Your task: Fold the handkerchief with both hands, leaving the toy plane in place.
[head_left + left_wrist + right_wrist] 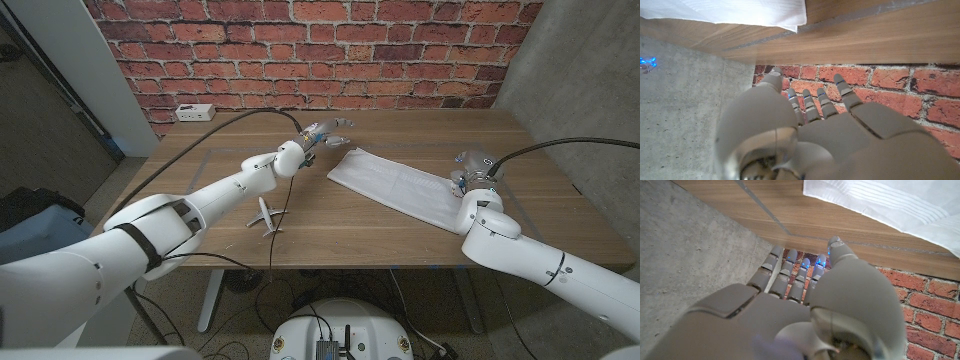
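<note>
White handkerchief (398, 186) bears no readable writing; both robot hands (328, 134) (475, 170) spread, empty.

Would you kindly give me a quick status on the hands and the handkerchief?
Left hand open, above table by handkerchief's far corner. Right hand open at its other end. Handkerchief already a folded strip. Plane apart, nothing in the way.
</note>
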### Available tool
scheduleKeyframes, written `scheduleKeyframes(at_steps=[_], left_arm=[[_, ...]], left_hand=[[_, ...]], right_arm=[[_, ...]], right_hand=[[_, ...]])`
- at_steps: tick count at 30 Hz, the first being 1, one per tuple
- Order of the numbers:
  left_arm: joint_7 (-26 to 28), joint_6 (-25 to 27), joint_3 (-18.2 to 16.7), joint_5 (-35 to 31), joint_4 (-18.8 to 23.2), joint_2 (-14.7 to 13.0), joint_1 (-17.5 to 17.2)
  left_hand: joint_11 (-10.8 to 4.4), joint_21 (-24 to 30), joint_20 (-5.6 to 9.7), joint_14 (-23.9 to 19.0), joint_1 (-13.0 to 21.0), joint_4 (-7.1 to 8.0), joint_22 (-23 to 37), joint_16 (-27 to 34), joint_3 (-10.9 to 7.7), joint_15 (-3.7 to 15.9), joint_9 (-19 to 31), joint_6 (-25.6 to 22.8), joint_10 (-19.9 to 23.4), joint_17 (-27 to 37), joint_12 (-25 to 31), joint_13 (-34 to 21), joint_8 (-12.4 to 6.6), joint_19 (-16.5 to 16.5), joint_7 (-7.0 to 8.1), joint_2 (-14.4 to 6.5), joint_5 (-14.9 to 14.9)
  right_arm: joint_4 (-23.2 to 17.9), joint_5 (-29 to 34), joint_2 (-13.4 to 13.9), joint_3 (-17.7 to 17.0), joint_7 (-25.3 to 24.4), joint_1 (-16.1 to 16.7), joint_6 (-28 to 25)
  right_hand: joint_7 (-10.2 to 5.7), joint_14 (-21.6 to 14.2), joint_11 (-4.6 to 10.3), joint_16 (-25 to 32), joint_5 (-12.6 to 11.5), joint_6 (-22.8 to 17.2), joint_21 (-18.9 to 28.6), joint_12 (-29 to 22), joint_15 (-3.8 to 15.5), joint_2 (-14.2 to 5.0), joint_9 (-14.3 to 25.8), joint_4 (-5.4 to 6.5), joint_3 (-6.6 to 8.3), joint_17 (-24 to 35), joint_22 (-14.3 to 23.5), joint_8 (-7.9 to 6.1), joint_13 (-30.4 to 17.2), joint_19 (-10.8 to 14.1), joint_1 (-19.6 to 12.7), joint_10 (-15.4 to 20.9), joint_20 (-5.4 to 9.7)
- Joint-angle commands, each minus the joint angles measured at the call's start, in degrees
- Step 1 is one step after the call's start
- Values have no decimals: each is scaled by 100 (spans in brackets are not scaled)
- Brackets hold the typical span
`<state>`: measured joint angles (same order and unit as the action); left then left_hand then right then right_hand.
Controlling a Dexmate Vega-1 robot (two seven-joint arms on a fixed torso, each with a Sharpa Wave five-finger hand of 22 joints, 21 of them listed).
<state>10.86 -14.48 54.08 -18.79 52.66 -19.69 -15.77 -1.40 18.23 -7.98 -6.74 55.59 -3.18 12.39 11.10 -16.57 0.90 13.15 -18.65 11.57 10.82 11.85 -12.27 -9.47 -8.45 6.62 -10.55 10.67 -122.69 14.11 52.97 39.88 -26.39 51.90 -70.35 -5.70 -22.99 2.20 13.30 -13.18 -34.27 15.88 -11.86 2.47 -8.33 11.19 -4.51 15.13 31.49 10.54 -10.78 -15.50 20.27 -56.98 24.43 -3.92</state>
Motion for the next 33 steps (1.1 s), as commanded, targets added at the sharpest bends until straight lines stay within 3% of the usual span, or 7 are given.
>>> scheduleKeyframes(at_steps=[1, 12, 23, 33], left_arm=[[-843, -966, -154, 844, -861, 239, 149], [-1155, -1236, -159, 994, -893, 192, 136], [-1407, -1229, -187, 990, -500, -17, 12], [-1653, -1094, -235, 962, -86, -213, -123]], left_hand=[[57, -55, -44, 21, -264, 190, 19, 13, -3, -85, -73, 156, -79, 45, -17, -5, -29, 147, -50, -30, 42], [92, -92, -38, 148, -759, 527, 22, -7, 42, -136, -170, 311, -236, 61, -33, 15, -56, 283, -66, -17, 35], [18, -156, 10, 207, -1173, 720, 5, -23, 157, -70, -238, 272, -130, 26, 31, 50, -104, 442, -72, 117, 7], [11, -191, 85, 246, -1357, 769, -16, -46, 195, -11, -263, 87, 71, -16, 99, 75, -162, 506, -133, 168, 3]], right_arm=[[-223, -398, 103, -400, -40, 360, 442], [-431, -579, 174, -479, 7, 493, 561], [-696, -800, 217, -705, -85, 838, 696], [-925, -917, 278, -824, -203, 1143, 750]], right_hand=[[105, 28, -122, 26, 52, 20, -19, 0, 254, -10, -4, 96, -11, 26, 24, 4, -5, 8, 168, -12, -64], [183, 19, -201, 41, 118, 94, -37, 4, 216, -51, -5, 208, -33, 35, 28, 18, 5, 1, 379, -54, -93], [246, 48, -256, 38, 195, 220, -56, -2, 144, -7, -5, 352, -121, 38, 32, 30, 19, -1, 701, -82, -153], [297, 142, -323, 16, 238, 330, -103, 7, 67, 82, -6, 494, -254, 46, 37, 33, 31, -74, 1054, -151, -207]])
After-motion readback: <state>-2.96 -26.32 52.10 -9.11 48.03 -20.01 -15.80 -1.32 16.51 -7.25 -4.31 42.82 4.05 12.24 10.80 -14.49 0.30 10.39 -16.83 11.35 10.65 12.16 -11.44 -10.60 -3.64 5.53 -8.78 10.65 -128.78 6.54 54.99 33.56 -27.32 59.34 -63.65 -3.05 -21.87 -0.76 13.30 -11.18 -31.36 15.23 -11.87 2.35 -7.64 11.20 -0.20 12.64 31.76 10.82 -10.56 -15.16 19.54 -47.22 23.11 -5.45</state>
